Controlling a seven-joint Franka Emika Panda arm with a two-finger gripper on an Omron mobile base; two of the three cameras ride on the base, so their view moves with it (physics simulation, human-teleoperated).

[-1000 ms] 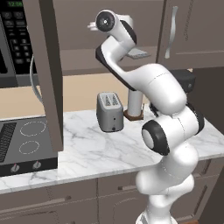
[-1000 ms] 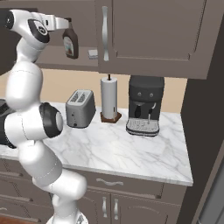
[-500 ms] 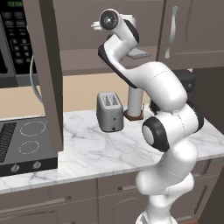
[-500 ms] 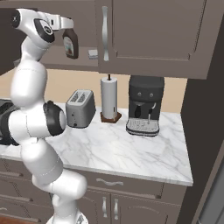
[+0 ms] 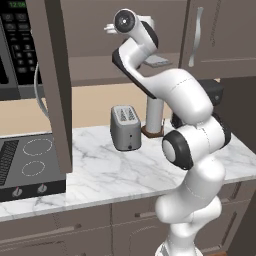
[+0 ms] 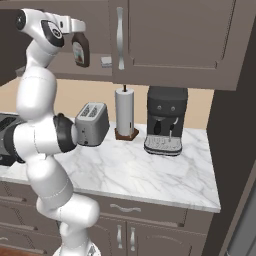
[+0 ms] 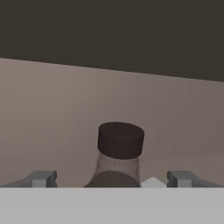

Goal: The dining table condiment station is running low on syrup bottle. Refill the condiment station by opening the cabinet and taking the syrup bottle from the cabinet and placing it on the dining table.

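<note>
Standing open ahead of the gripper (image 7: 112, 181): the cabinet (image 6: 95, 30), taupe-brown, its door (image 5: 52, 85) swung out wide to the arm's left. Holding the syrup bottle (image 6: 80, 48) on its shelf, with a small pale item (image 6: 105, 61) lying just beyond the bottle toward the closed neighbouring door (image 6: 175, 35).

Showing on the syrup bottle: a slim dark-brown body, narrow neck, black cap (image 7: 120, 140) and a white-and-brown label. Standing upright on the cabinet shelf, directly in front of the gripper, centred between the two finger tips (image 7: 43, 178) in the hand view.

Reaching high and forward: the white arm (image 5: 190, 150), folded at the elbow above the marble counter (image 6: 150, 175), wrist level with the cabinet shelf, hand pointing into the cabinet opening. Spreading fully wide: the jaws, one on each side of the bottle, gripping nothing, with clear gaps visible between each tip and the bottle.

Sitting well below the gripper on the counter: a coffee machine (image 6: 166, 121), a silver toaster (image 6: 93, 123) and a paper towel roll (image 6: 125, 111). Lying below and to the arm's left: a black stovetop (image 5: 25, 162).
</note>
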